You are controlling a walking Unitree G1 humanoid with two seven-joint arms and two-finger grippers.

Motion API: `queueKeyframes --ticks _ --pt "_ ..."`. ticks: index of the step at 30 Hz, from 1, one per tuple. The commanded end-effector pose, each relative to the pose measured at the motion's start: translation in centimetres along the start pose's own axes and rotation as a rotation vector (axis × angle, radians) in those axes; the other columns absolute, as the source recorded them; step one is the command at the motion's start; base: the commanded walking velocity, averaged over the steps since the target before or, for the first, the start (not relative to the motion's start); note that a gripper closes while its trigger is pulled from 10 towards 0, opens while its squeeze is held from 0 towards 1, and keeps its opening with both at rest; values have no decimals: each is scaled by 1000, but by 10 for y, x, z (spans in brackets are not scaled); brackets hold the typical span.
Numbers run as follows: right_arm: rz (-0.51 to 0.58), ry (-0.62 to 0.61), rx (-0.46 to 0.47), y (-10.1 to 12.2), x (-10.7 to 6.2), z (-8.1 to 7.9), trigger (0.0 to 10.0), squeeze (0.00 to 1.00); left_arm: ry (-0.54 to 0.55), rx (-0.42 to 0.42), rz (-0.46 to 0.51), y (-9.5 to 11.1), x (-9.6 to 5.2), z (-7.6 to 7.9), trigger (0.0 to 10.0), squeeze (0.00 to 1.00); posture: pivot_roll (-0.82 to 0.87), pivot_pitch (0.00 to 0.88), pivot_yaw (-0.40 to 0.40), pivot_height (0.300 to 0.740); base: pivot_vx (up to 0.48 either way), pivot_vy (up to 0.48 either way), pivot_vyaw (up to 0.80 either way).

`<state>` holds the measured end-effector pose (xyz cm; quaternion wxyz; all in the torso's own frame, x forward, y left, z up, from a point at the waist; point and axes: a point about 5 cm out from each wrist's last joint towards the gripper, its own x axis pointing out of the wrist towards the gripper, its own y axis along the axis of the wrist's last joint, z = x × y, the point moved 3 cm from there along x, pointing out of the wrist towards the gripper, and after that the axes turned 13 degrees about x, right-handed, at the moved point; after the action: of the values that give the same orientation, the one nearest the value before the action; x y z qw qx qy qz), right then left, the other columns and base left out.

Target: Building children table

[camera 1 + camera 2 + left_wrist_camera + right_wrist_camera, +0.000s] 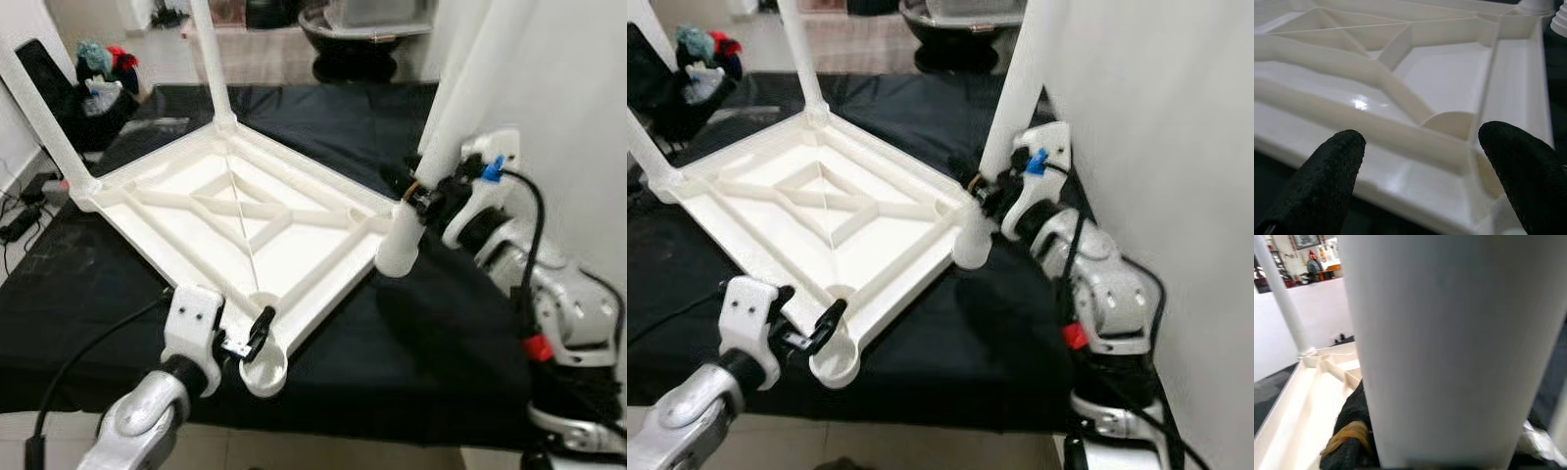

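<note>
A white plastic table top [245,211] lies upside down on the black cloth [411,343], its ribbed underside facing up. Two white legs stand in its far corners, one at the back [214,59] and one at the left [39,108]. My right gripper [421,196] is shut on a third leg [446,127], which leans slightly. Its thick lower end [400,245] is at the top's right corner; I cannot tell whether it is seated. My left gripper [257,338] is open at the near corner, straddling the rim beside an empty round socket [263,372]. Its black fingertips [1327,171] flank the rim.
A white wall [568,78] rises close on the right, behind my right arm. At the back left sits a dark bag [93,93] with cloths in it. A dark basin [353,39] stands behind the table. Cables [20,211] lie on the floor at the left.
</note>
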<state>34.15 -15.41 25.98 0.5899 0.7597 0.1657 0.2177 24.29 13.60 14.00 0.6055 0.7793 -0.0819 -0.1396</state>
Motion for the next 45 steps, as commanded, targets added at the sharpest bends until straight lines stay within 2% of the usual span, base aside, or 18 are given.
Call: queueKeyframes --ticks 1,25,45 --pt "-5 33 2 -1 1 -7 10000 0 14 17 -13 -3 -2 -3 10000 0 -58 95 0 740 0 0 0" --pt "-11 37 4 -2 2 -9 10000 0 32 1 -62 -8 -2 -5 10000 0 -58 98 -1 740 0 0 0" --pt "-11 37 4 -1 2 -10 10000 0 41 6 -60 -6 -1 -5 10000 0 -59 98 -1 740 -228 0 0"
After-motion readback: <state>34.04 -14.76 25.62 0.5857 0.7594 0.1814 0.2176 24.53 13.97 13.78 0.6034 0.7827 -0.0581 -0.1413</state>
